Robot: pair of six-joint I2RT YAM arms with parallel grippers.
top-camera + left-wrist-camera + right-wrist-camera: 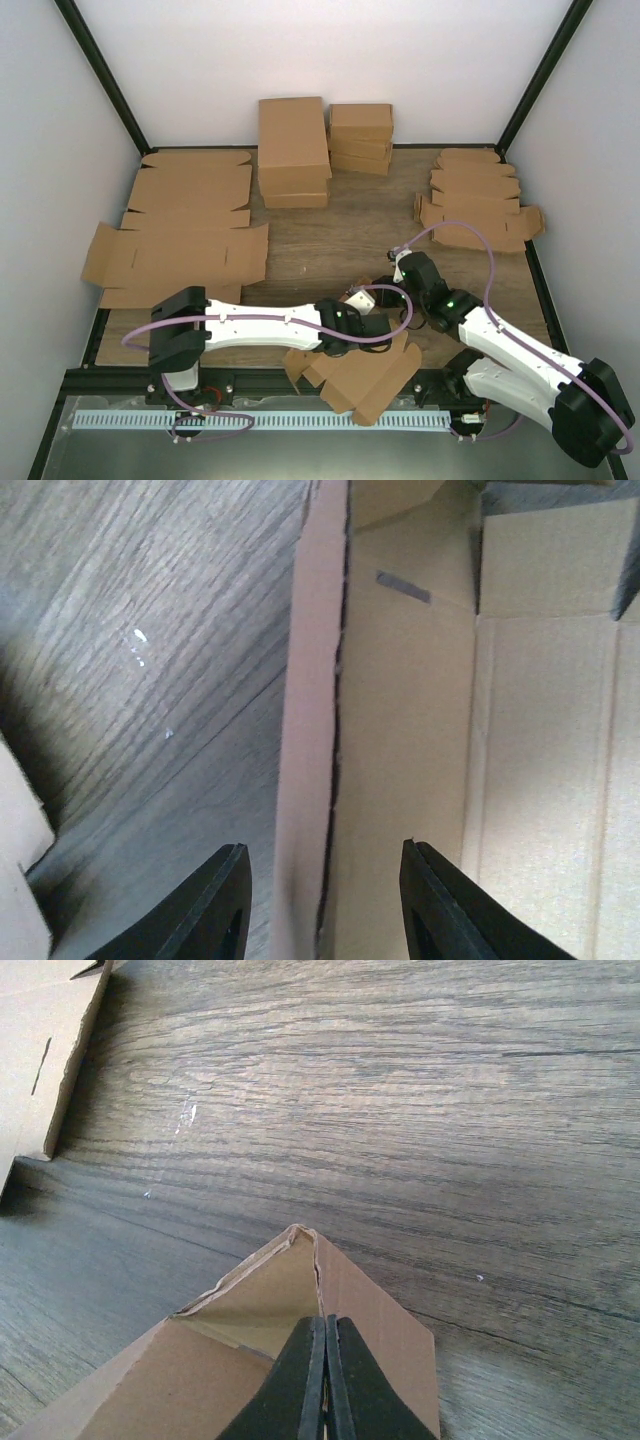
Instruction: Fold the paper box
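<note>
1. We see the paper box (pixel 360 385) at the surface's (pixel 330 240) near edge.
2. Our left hand (pixel 325 900) straddles its raised wall, half open, gripping nothing.
3. Our right hand (pixel 325 1380) is closed at a folded corner.

The left arm (pixel 265 332) and right arm (pixel 520 352) are smooth white shells joined by bulky black housings, largest at the bases (pixel 178 335). A lilac cable (pixel 250 318) runs along each arm away from its base. A green light (pixel 451 299) glows on a black joint of the right arm, far from its base. The left gripper (pixel 325 852) and right gripper (pixel 325 1322) carry matte black, wedge-shaped fingers (pixel 205 915).
</note>
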